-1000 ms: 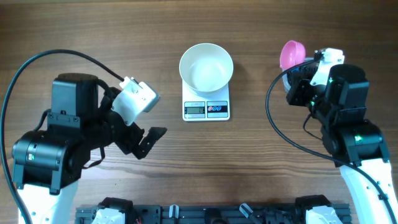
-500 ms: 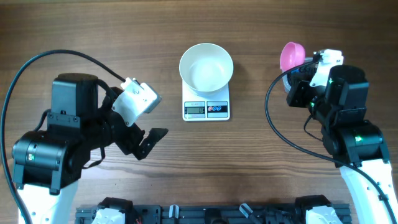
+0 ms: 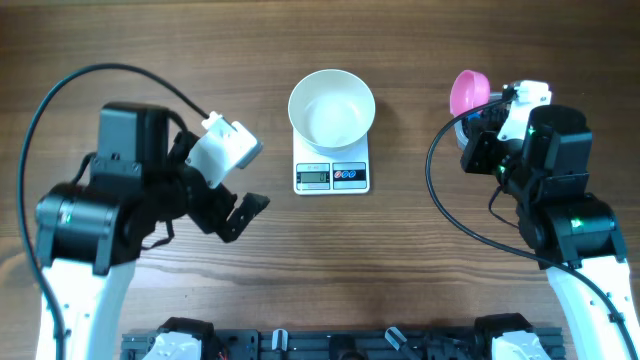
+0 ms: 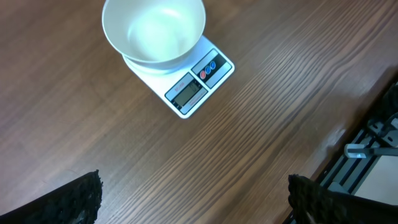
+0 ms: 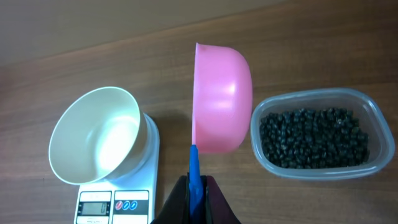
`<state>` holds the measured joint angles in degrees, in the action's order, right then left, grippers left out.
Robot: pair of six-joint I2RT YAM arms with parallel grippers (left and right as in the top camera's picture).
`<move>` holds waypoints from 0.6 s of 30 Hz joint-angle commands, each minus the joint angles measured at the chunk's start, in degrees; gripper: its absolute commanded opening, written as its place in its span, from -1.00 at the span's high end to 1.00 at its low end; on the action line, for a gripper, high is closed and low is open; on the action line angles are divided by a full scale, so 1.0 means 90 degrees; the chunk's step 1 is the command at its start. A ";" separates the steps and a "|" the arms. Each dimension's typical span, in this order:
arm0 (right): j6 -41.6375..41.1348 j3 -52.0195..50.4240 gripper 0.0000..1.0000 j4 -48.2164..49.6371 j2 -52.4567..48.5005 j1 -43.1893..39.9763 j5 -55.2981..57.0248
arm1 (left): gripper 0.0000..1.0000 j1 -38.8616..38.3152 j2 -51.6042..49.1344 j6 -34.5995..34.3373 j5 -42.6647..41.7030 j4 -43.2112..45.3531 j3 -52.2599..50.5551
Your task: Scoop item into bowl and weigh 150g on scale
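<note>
The white bowl [image 3: 332, 108] stands empty on the white scale [image 3: 332, 177] at the table's back centre. My right gripper [image 5: 195, 184] is shut on the blue handle [image 5: 194, 165] of a pink scoop [image 5: 221, 99]. The scoop's cup is turned on its side, its mouth facing left, in the air between the bowl [image 5: 99, 134] and a clear tub [image 5: 311, 172]. Black pellets [image 5: 314, 137] fill that tub. In the overhead view the scoop [image 3: 468, 90] shows and the tub lies mostly under the arm. My left gripper [image 3: 243, 215] is open over bare wood, left of and nearer than the scale [image 4: 193, 90].
A black equipment rack [image 3: 330, 345] runs along the table's front edge. Black cables loop from both arms, the right one [image 3: 440, 200] arching over the wood between scale and right arm.
The left arm has swung a little up and to the right, bringing its open gripper slightly nearer the scale. The right arm and scoop have stayed put.
</note>
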<state>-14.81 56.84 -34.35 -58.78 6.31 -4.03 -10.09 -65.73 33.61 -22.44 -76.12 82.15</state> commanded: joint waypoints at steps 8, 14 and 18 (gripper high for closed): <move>0.0204 0.0160 0.91 -0.0119 0.0117 -0.0019 -0.0051 | -1.00 0.0046 -0.0398 0.0073 0.0287 -0.0121 0.0112; 0.0311 0.0160 0.91 -0.0109 0.0117 -0.0019 -0.0049 | -1.00 0.0046 -0.0294 0.0070 0.0255 -0.0134 0.0114; 0.0313 0.0160 0.91 -0.0090 0.0117 -0.0019 -0.0049 | -1.00 0.0046 -0.0151 0.0073 0.0175 -0.0151 0.0114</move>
<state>-13.13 56.84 -35.59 -58.78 6.31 -4.03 -10.09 -69.08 33.61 -20.40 -77.21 82.15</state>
